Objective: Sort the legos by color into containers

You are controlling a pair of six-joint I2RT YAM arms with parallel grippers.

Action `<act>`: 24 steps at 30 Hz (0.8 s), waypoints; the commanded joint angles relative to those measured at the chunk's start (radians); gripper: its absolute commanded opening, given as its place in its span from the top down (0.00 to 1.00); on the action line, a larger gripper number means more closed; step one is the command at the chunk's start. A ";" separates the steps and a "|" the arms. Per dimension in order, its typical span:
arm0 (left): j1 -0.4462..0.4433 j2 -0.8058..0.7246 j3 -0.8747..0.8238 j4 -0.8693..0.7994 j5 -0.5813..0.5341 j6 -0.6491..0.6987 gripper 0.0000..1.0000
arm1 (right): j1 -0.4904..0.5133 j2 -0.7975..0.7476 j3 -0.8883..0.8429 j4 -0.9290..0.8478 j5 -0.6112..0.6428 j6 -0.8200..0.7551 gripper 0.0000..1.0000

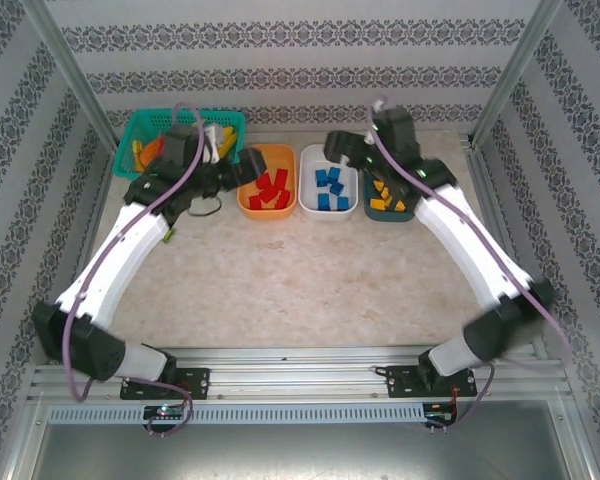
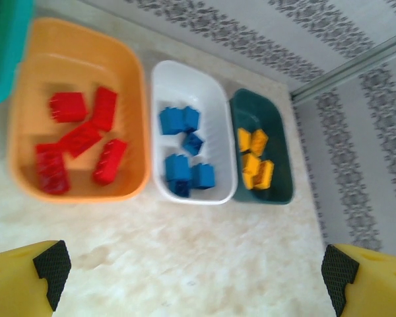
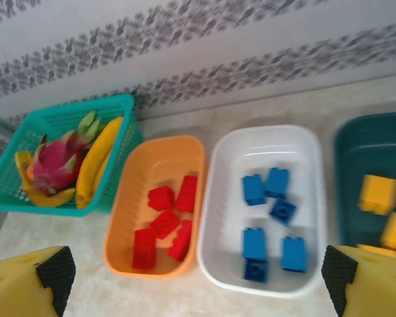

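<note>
the red bricks [image 2: 79, 142] lie in the orange bin [image 2: 86, 59], the blue bricks [image 2: 185, 155] in the white bin [image 2: 185, 79], and the yellow bricks [image 2: 254, 158] in the dark teal bin [image 2: 264, 109]. the bins sit side by side on the desk [image 2: 185, 244]. the bricks should be light, stiff and hard, a bit slick on the walls, so pinch one across its flat sides, not the studs. your left fingers [image 2: 51, 264] and right fingers [image 3: 55, 272] stand wide apart, holding nothing. the left wrist view gives you the whole teal bin, which the right arm [image 1: 460, 230] partly covers from above. the right wrist view gives you the mesh basket [image 3: 124, 155] with its banana [image 3: 99, 162].
</note>
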 commanded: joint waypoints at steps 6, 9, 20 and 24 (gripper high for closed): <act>0.009 -0.279 -0.338 -0.149 -0.715 0.032 0.00 | -0.236 -0.333 -0.571 0.039 0.203 -0.037 0.02; 0.010 -0.375 -0.557 0.021 -0.889 0.146 0.00 | -0.258 -0.457 -0.858 0.358 0.275 -0.230 0.02; 0.099 -0.256 -0.847 0.414 -0.685 0.529 0.00 | -0.310 -0.258 -1.089 0.807 0.229 -0.384 0.02; 0.144 -0.137 -0.865 0.553 -0.630 0.533 0.00 | -0.332 -0.146 -1.043 0.897 0.172 -0.414 0.02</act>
